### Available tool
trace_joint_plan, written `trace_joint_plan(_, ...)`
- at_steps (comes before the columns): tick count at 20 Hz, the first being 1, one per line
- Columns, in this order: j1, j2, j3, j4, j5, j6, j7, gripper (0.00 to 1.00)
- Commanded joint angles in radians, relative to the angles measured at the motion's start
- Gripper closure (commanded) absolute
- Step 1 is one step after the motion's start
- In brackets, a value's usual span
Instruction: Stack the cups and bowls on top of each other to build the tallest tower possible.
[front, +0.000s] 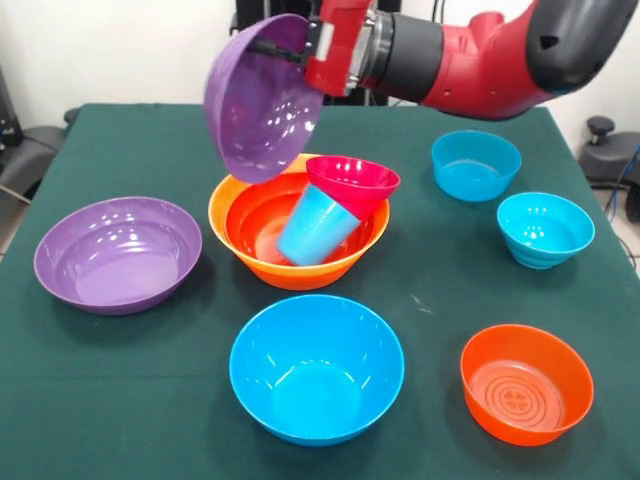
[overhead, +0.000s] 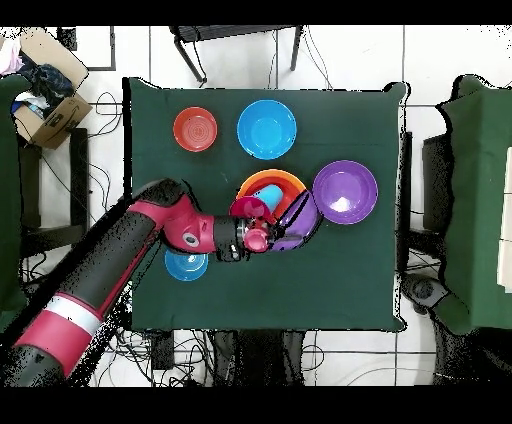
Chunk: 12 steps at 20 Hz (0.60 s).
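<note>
My gripper (front: 288, 47) (overhead: 279, 233) is shut on the rim of a purple bowl (front: 262, 100) (overhead: 302, 222). The bowl hangs tipped on its side, above the far left edge of the tower. The tower's base is a large orange bowl (front: 232, 205) (overhead: 272, 176) with a red-orange bowl (front: 255, 222) nested in it. A light blue cup (front: 315, 228) (overhead: 267, 194) leans inside, and a magenta bowl (front: 353, 180) (overhead: 247, 209) rests tilted on the cup's end.
On the green cloth table (front: 420, 300) lie a second purple bowl (front: 118, 252) (overhead: 345, 191), a blue bowl (front: 316, 368) (overhead: 266, 128) and a red-orange bowl (front: 526, 382) (overhead: 195, 128). Two cyan bowls (front: 476, 163) (front: 545, 228) sit at the right; the arm partly covers one cyan bowl (overhead: 186, 265).
</note>
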Motion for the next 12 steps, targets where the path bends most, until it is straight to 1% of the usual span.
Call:
trace_joint_plan(1, 0.033, 0.093, 0.002, -0.163, -0.212, -0.352, 0.410, 0.00)
trace_joint_plan(2, 0.046, 0.127, -0.025, -0.176, -0.275, -0.410, 0.545, 0.00)
trace_joint_plan(3, 0.057, 0.159, -0.054, -0.185, -0.337, -0.458, 0.711, 0.00)
trace_joint_plan(4, 0.065, 0.193, -0.080, -0.199, -0.394, -0.479, 0.881, 0.00)
trace_joint_plan(5, 0.063, 0.214, -0.091, -0.211, -0.422, -0.474, 0.966, 0.00)
trace_joint_plan(6, 0.062, 0.243, -0.104, -0.222, -0.457, -0.458, 1.080, 0.00)
trace_joint_plan(7, 0.065, 0.277, -0.120, -0.222, -0.510, -0.442, 1.238, 0.00)
trace_joint_plan(8, 0.072, 0.300, -0.124, -0.210, -0.571, -0.454, 1.382, 0.00)
trace_joint_plan(9, 0.079, 0.314, -0.122, -0.189, -0.631, -0.467, 1.492, 0.00)
trace_joint_plan(11, 0.089, 0.327, -0.109, -0.149, -0.733, -0.474, 1.652, 0.00)
trace_joint_plan(12, 0.088, 0.322, -0.093, -0.136, -0.748, -0.492, 1.641, 0.00)
